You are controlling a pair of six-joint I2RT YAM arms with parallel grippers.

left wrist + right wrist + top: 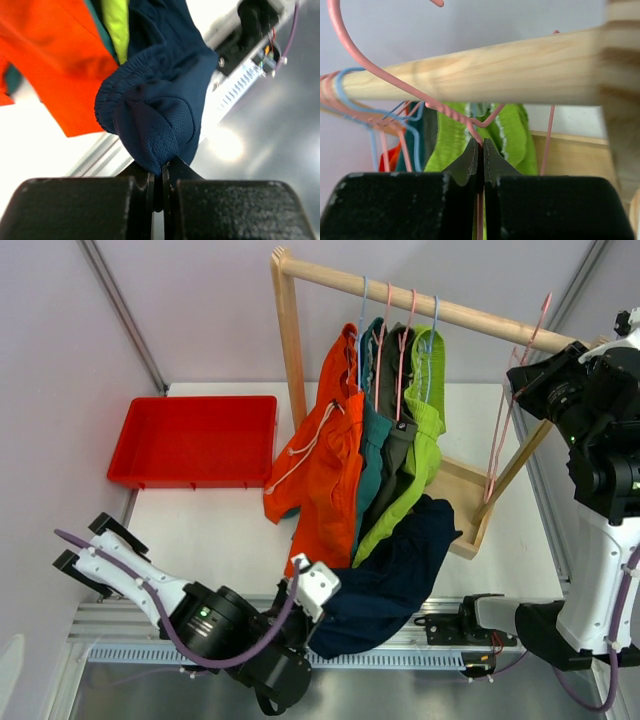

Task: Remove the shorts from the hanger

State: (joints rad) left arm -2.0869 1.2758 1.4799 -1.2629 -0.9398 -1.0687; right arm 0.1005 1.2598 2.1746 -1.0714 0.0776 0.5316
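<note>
White table (230, 530) (red tray (193, 440), wooden rack (468, 502)).

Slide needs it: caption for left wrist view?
Left gripper pinches navy shorts beside orange shorts.

The left arm reaches low and inward, its black two-finger left gripper (158, 167) pinched closed. The right arm stands raised, its black right gripper (481, 150) also clamped together.

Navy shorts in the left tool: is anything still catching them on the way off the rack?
Nothing visible does. The navy fabric shorts hang from the left tool clear of the empty pink wire hanger pinched by the right tool; they only brush the lime green shorts.
</note>
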